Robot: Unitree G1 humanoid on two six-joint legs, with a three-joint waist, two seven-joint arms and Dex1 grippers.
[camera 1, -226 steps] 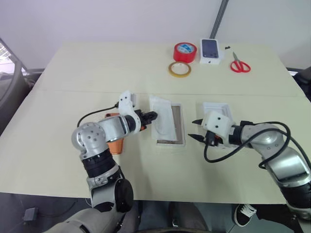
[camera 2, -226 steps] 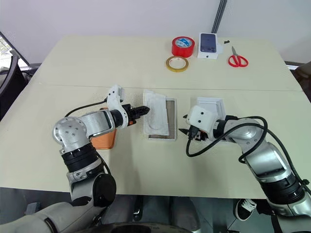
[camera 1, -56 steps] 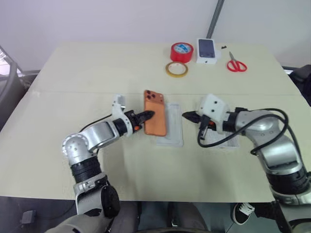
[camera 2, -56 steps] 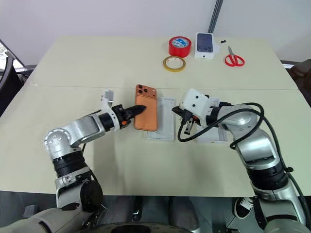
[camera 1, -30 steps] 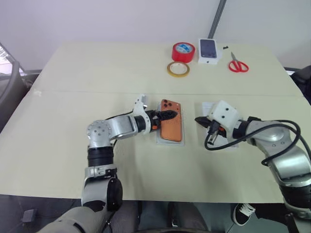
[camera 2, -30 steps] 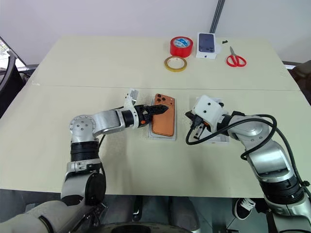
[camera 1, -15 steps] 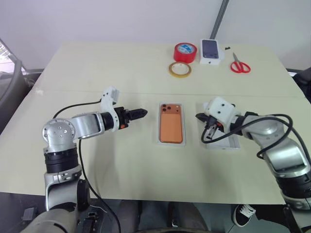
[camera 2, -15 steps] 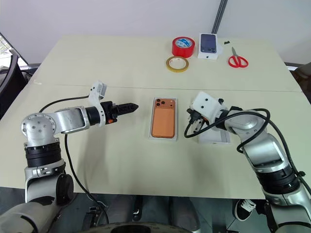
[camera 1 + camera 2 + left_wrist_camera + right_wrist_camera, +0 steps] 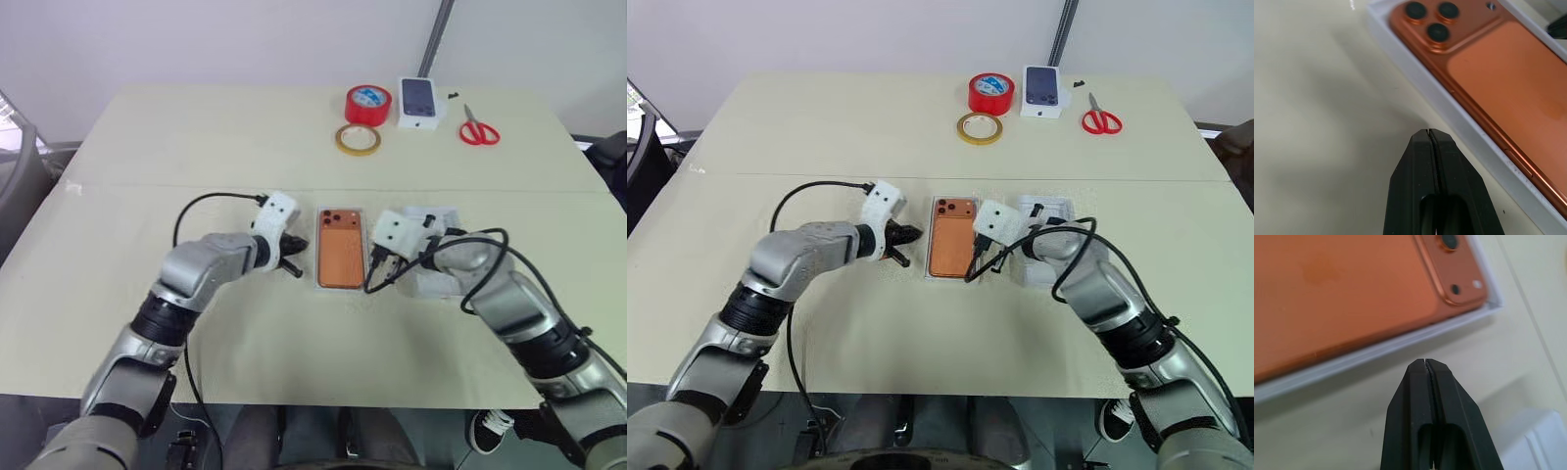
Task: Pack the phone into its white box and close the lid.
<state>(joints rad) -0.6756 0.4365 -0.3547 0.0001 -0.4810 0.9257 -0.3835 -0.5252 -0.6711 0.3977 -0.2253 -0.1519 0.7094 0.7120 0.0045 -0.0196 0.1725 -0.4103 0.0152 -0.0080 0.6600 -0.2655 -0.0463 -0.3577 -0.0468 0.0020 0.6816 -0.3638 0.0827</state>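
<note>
1. Two head views: phone [image 9: 342, 258] lies back-up inside the white box [image 9: 320, 280] at mid desk [image 9: 196, 147], camera cluster at the far end. It sits flat and seated, so packing looks done; lid not on yet. A white piece [image 9: 439, 281], prob. the lid, lies just right of the box under the right arm. Left fingers [image 9: 291, 265] sit just beside the box's left rim, right fingers [image 9: 372, 279] just beside its right rim: flanking it, maybe to square it up.
2. Left wrist view: left fingers pressed together, holding nothing, tip near the box rim [image 9: 1459, 125], not clearly touching.
3. Right wrist view: right fingers closed too, empty, tip close to the rim [image 9: 1376, 350] w/ a gap visible.
</note>
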